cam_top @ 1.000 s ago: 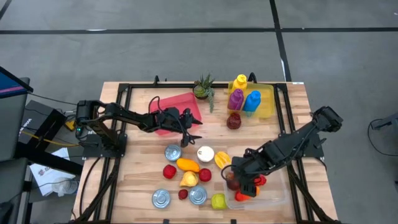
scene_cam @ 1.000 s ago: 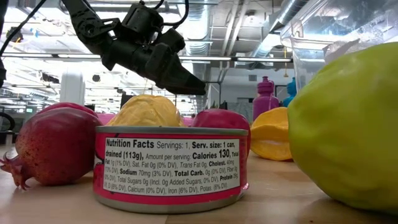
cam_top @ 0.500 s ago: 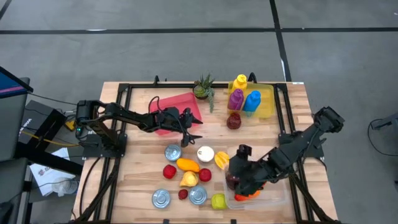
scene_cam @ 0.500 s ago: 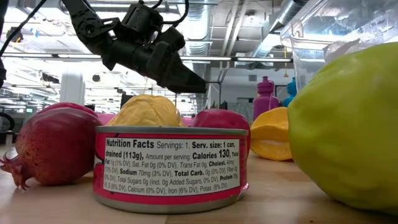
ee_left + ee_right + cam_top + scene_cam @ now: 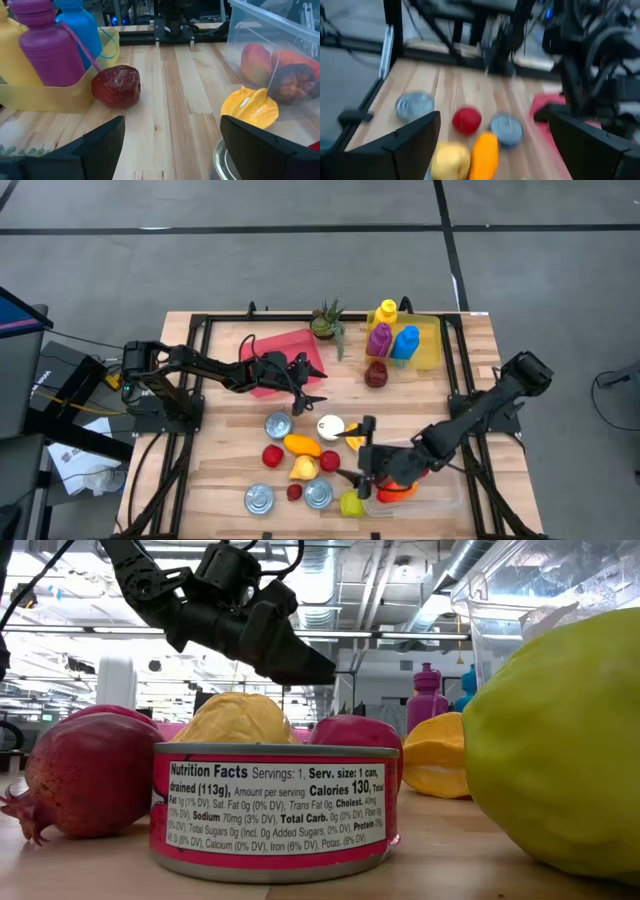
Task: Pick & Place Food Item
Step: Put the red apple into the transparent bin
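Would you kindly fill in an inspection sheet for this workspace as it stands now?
Surface: wooden table in a black frame.
Job's things: fruit and cans scattered mid-table; clear bin at the right holds red and orange items.
Clutter: red tray, potted plant, yellow caddy with bottles, dark red fruit beside it.
Grippers: left gripper open, above the table by the tray, empty; right gripper open, over the fruit beside the bin, empty.
Cables: yellow cables left of the table.
Surroundings: grey floor; nobody seen.
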Motion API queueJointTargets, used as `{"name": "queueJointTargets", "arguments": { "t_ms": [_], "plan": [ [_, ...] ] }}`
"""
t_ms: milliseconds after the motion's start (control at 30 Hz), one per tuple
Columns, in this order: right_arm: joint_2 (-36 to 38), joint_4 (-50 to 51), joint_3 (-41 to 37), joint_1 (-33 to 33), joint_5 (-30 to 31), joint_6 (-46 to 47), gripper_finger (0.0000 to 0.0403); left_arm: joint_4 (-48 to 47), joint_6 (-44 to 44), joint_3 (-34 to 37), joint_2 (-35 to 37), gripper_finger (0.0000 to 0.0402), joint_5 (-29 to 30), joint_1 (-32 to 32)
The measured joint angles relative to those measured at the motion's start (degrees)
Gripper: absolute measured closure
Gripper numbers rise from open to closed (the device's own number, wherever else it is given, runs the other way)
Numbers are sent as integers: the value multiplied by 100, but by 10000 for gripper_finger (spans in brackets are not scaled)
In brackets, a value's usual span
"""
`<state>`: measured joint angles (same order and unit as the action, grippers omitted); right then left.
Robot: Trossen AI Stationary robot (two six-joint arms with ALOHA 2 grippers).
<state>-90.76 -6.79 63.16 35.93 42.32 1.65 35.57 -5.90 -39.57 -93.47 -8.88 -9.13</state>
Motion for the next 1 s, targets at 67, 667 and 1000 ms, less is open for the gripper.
{"name": "queueJointTargets", "arguments": {
  "t_ms": [67,667,1000],
  "plan": [
    [0,-1324,-450,-65,-49,-598,46,34,18,0,0,82,0,11],
    [4,-7618,-2938,-540,-791,-2697,72,363,36,0,0,82,0,17],
    [107,-8020,-2986,-1184,-560,-3467,72,396,38,0,0,82,0,17]
  ]
}}
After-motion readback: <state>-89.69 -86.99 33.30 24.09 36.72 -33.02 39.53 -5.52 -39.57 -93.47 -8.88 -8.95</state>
